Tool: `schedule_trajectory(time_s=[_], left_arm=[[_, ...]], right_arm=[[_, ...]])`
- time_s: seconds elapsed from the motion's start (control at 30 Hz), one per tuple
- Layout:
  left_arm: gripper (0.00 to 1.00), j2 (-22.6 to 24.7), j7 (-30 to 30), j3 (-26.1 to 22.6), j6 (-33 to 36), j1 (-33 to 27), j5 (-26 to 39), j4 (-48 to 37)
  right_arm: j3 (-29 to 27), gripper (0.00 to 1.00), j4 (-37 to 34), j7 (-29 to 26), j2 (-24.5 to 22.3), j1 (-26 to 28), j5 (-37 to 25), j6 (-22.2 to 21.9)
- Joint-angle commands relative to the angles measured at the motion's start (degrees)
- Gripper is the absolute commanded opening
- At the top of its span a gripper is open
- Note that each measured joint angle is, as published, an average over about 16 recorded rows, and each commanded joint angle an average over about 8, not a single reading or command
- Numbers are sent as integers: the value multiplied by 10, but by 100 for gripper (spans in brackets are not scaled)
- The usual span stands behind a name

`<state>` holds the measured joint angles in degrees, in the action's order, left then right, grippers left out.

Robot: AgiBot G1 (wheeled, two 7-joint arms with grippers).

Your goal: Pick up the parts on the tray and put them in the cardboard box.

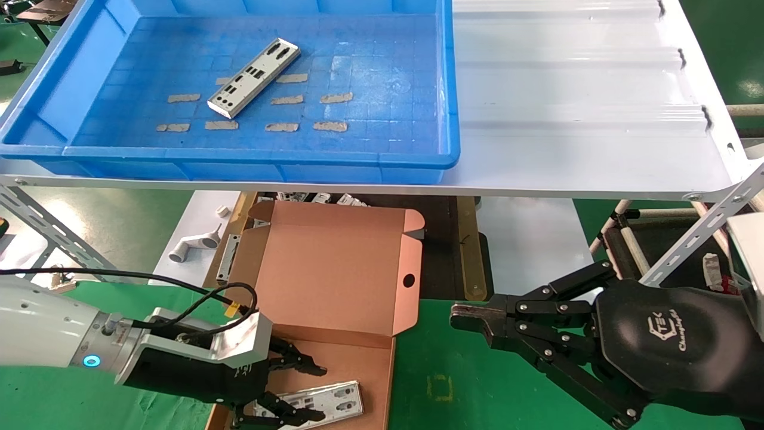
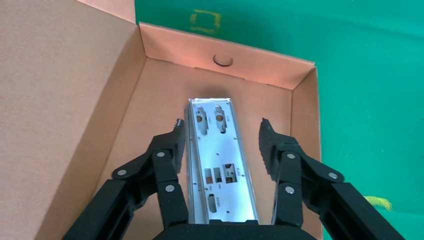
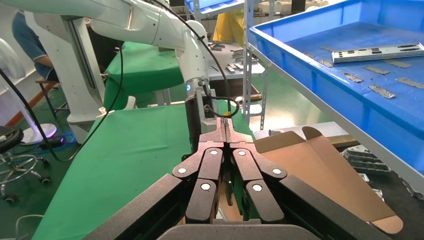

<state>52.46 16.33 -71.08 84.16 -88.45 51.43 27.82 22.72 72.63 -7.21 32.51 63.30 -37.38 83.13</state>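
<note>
- The fingers (image 2: 175, 145) of the left gripper (image 2: 220, 150) are black, with ridged tips and small silver pins. They stand apart, one on each side of a metal part (image 2: 220, 170), and it is hard to tell if they touch it.
- That part is a long, thin, shiny silver plate with small square and round holes and a raised rim. It lies flat on the floor of the cardboard box (image 2: 115, 130).
- The cardboard box is shallow, tan-pink and smooth. Its lid (image 1: 328, 269) stands open, with a small round hole (image 1: 409, 280) near one edge. The box sits on a table with a green cloth (image 1: 471, 382).
- A second part (image 1: 255, 77) of the same kind lies slanted on the grid floor of the tray (image 1: 382, 158).
- The tray is a wide, shallow, bright blue plastic bin with low walls and a rolled rim. Short tan tape strips (image 1: 287, 100) lie on its floor around the plate.
- The tray rests on a white ribbed shelf (image 1: 573, 119).
- The right gripper (image 1: 471, 316) hangs over the green cloth beside the box, its black fingers pressed together on nothing.
- White letters on its black body (image 1: 668, 340) seem to read "TEK" with a curly word below.
</note>
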Motion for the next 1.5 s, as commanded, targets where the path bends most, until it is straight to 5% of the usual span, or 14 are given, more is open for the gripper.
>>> schedule_trajectory(time_s=[0.03,0.33,0.6,1.5], left_arm=[[100,4,4,0,2,-2,1,-9],[100,-8,10,18,47,-11,-37,-13],[100,-45,-22,30,65,-17,-94,34],[100,-100,-124,235,48,94,-101,205]], right_arm=[[0,0,0,0,0,0,0,0],[0,5,0,0,0,0,0,0],[0,100,0,0,0,0,0,0],[0,100,0,0,0,0,0,0]])
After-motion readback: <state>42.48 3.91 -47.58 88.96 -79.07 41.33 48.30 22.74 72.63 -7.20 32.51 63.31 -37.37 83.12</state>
